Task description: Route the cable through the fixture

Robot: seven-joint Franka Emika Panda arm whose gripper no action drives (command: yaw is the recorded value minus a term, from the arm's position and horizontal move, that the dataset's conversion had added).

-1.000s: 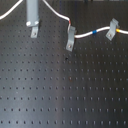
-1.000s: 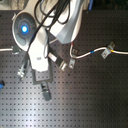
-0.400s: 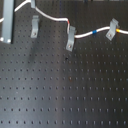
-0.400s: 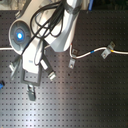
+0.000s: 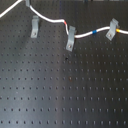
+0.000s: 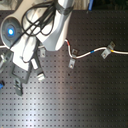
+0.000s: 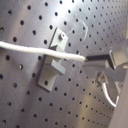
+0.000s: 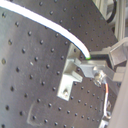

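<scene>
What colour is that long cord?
The cable is white with red, blue and yellow bands, clearest in the first exterior view.

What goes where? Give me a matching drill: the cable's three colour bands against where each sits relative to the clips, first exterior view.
Bands on the cable:
1. red band
2. blue band
3. yellow band

Places:
A. between the middle clip and the right clip
B. just past the right clip, on the first exterior view's right
C. on the first exterior view's left of the middle clip

Pairs: 1-C, 2-A, 3-B.
</scene>
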